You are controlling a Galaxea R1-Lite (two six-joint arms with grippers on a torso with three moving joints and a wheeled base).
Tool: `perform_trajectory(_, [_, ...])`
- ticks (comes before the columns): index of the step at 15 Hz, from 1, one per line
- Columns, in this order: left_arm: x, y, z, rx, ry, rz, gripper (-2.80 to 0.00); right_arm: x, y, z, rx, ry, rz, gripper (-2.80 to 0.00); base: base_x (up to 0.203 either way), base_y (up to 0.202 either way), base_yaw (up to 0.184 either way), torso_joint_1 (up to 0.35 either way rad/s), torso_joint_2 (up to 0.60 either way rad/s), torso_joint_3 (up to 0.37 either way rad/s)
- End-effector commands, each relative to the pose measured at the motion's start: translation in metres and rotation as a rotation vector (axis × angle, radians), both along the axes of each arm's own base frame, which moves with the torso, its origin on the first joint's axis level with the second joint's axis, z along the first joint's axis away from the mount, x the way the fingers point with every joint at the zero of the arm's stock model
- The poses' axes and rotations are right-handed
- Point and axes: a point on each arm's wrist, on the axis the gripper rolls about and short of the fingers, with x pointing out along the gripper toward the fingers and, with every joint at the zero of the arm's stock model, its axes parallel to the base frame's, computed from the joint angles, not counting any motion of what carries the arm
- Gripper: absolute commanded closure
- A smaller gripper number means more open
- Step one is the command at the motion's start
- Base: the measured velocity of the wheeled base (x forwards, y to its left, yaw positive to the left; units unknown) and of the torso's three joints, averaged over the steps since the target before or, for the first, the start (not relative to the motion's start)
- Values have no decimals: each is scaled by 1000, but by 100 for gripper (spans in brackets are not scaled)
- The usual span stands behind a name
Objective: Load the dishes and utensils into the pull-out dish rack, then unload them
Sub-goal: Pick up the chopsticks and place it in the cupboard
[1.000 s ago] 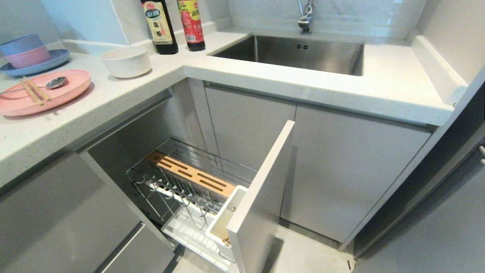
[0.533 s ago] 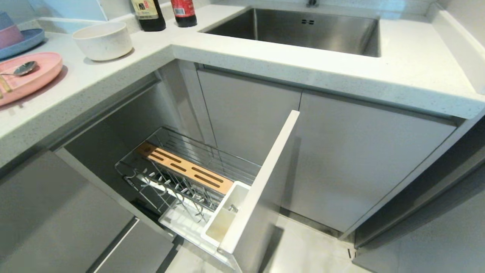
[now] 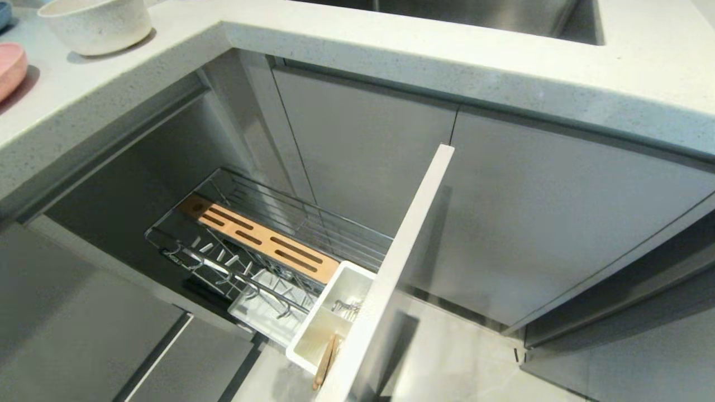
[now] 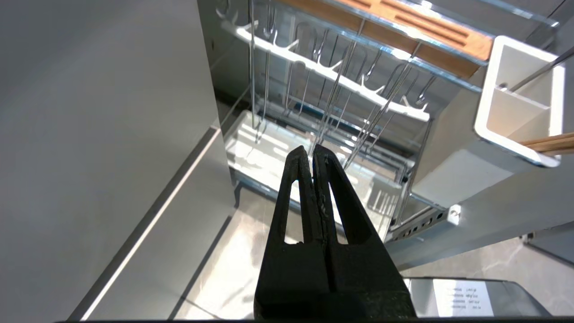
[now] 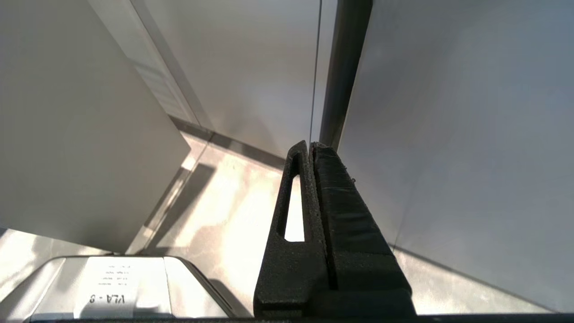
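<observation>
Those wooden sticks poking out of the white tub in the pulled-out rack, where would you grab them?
Grip the chopsticks by the ends that stick out past the utensil tub rim, coming from above: their lower part lies hidden inside, close beside the front panel.

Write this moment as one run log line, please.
rack: pulled out | tub: chopsticks inside | bowl: on counter | both end effectors: shut, empty

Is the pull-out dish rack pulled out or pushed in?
Pulled out: the pull-out dish rack stands clear of the cabinet, its front panel well forward.
</observation>
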Motion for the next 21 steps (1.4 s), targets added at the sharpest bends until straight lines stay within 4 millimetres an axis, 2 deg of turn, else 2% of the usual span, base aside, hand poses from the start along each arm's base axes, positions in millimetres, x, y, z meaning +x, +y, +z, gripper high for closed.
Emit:
perform_trajectory(1, [1, 0, -2, -1, 8, 1, 0, 0, 0, 0, 0, 2, 1, 0, 0, 0, 0, 6, 7, -203])
perform_trajectory(9, [1, 0, -3, -15, 3, 6, 0, 0, 0, 0, 0, 2, 1, 0, 0, 0, 0, 3, 4, -195])
perform_trajectory(13, [1, 0, -2, 1, 2, 2, 0, 0, 0, 0, 0, 2, 1, 0, 0, 0, 0, 1, 2, -44])
perform_trajectory(14, [-1, 0, 4, 4, -24, 3, 0, 0, 0, 0, 0, 2, 1, 0, 0, 0, 0, 0, 0, 0])
perform_trajectory(16, [-12, 0, 37, 5, -130, -1, 0, 0, 0, 0, 0, 2, 1, 0, 0, 0, 0, 0, 0, 0])
perform_trajectory(18, [-32, 0, 84, 18, -221, -3, 0, 0, 0, 0, 0, 2, 1, 0, 0, 0, 0, 0, 0, 0])
perform_trajectory(20, [-48, 0, 141, 27, -278, -5, 0, 0, 0, 0, 0, 2, 1, 0, 0, 0, 0, 0, 0, 0])
perform_trajectory(21, [-50, 0, 173, 29, -297, -4, 0, 0, 0, 0, 0, 2, 1, 0, 0, 0, 0, 0, 0, 0])
